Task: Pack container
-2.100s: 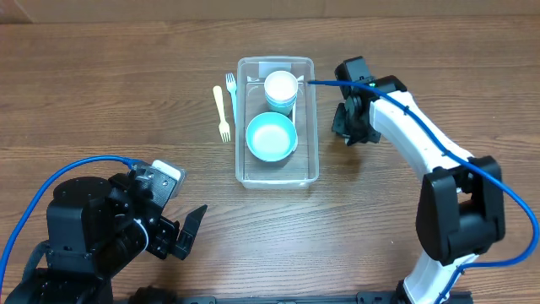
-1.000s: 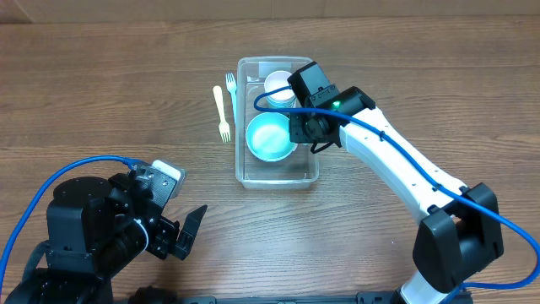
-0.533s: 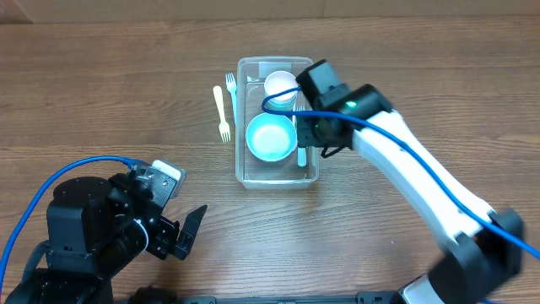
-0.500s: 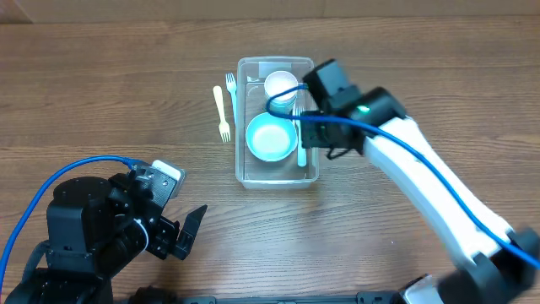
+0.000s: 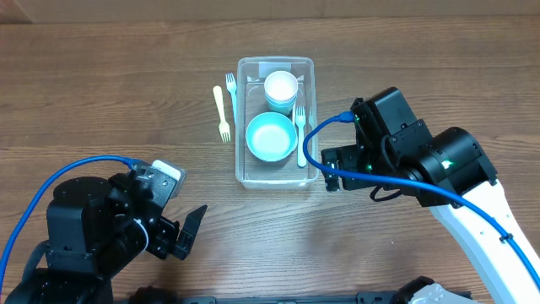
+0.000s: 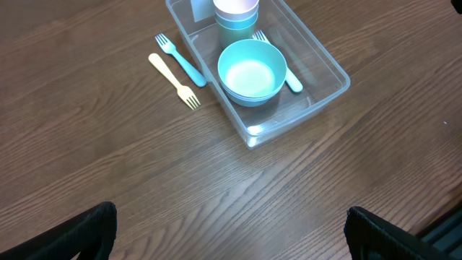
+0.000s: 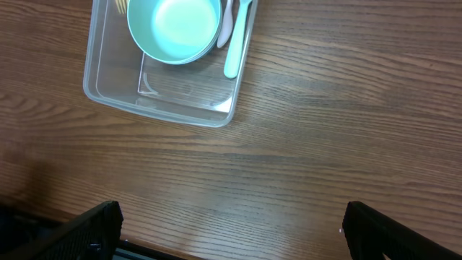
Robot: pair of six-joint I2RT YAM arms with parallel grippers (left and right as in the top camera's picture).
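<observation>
The right gripper [image 7: 232, 225], spread and empty, is hovering just right of the mid-table container [image 5: 275, 176] (light-blue bowl [image 5: 271, 137] and cups [image 5: 281, 88] inside). The yellow fork [image 5: 221, 114] and blue fork [image 5: 231, 91] are lying lengthwise outside its left wall, toward the spread left gripper [image 5: 186, 232].

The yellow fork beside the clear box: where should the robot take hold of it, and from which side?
Probably the middle of the handle, coming straight down from above. The yellow fork lies flat on the table, so only its thin edges offer a hold; squeeze across the narrow width. The blue fork beside it leaves little room on that side.
</observation>
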